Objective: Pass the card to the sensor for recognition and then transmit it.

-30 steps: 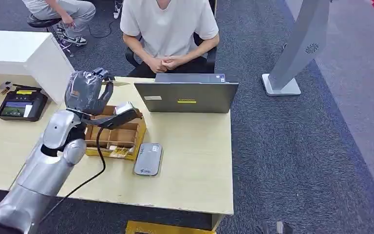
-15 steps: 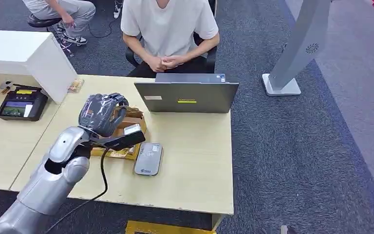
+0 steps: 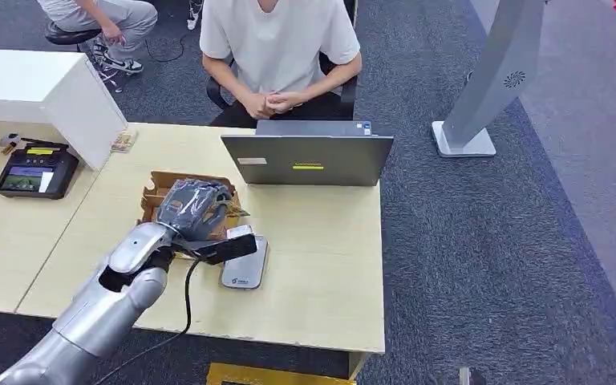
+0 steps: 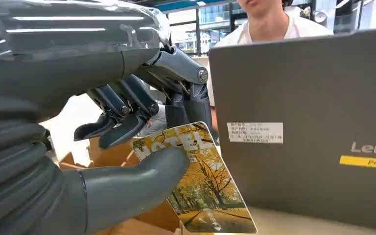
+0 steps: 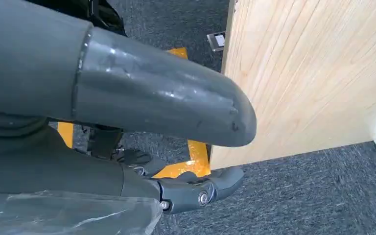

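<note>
The card (image 4: 196, 188), with an autumn-tree print, is pinched between the left hand's (image 3: 195, 208) thumb and fingers (image 4: 127, 129), held over the cardboard box (image 3: 158, 186). The grey sensor pad (image 3: 245, 262) sits on the desk (image 3: 321, 265) at about 5 o'clock from the hand, laptop (image 3: 307, 160) at 2 o'clock. The right hand (image 5: 142, 122) hangs beside the desk edge, holding nothing, fingers apart.

Light wood table (image 3: 321, 265): a grey laptop (image 3: 307, 158) sits at the far edge, a cardboard box (image 3: 159, 190) mid-table, and a grey sensor pad (image 3: 245, 271) just nearside of it. A black terminal (image 3: 34, 172) sits far left.
</note>
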You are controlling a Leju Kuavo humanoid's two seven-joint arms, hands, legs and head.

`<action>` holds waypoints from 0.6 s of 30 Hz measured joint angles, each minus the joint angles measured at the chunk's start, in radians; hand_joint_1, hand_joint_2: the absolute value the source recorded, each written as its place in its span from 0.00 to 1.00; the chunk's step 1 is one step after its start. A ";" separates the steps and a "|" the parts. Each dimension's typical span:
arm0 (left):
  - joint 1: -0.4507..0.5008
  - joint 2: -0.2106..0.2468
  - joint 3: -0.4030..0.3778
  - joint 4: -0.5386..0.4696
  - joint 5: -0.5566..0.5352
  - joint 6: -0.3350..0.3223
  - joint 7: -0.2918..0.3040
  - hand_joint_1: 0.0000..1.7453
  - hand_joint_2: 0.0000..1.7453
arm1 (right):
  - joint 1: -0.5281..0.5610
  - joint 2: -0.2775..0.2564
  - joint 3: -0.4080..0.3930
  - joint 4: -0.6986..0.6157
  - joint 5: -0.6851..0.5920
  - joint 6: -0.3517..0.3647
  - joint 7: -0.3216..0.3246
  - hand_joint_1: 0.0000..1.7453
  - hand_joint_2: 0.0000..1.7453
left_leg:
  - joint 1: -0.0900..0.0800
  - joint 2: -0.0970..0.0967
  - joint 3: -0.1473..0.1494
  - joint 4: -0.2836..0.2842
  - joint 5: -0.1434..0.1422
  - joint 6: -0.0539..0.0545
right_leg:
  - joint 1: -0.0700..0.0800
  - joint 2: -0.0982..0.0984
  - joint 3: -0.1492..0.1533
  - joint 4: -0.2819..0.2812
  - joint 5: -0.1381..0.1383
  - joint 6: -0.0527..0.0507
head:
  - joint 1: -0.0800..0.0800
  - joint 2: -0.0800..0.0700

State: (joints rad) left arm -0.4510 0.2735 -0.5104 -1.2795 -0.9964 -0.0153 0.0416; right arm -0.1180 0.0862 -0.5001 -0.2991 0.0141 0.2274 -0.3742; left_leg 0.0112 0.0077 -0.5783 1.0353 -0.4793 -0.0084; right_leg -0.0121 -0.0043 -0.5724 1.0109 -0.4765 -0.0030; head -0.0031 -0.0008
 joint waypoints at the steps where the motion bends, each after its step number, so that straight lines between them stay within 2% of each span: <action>1: 0.000 -0.003 -0.003 0.003 -0.001 0.000 0.000 1.00 1.00 | 0.000 0.000 0.000 0.000 0.002 0.000 0.001 0.00 0.00 | 0.000 0.000 0.000 0.000 0.000 0.000 | 0.000 0.000 0.000 0.000 0.000 0.000 | 0.000 0.000; 8: 0.000 -0.031 -0.041 0.025 -0.006 0.005 -0.003 1.00 1.00 | -0.004 0.000 -0.001 0.000 0.011 0.000 0.003 0.00 0.00 | 0.000 0.000 0.000 0.000 0.000 0.000 | 0.000 0.000 0.000 0.000 0.000 0.000 | 0.000 0.000; 18: 0.019 -0.036 -0.079 0.066 0.037 -0.026 -0.022 1.00 1.00 | -0.007 0.000 -0.006 0.000 0.026 0.000 0.012 0.00 0.00 | 0.000 0.000 -0.001 0.000 0.000 0.000 | 0.000 0.000 0.000 0.000 0.000 0.000 | 0.000 0.000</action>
State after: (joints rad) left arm -0.4323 0.2377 -0.5890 -1.2135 -0.9598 -0.0416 0.0198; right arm -0.1247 0.0862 -0.5058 -0.2991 0.0397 0.2270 -0.3620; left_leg 0.0113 0.0075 -0.5790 1.0352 -0.4793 -0.0084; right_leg -0.0121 -0.0044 -0.5726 1.0110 -0.4766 -0.0030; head -0.0027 -0.0008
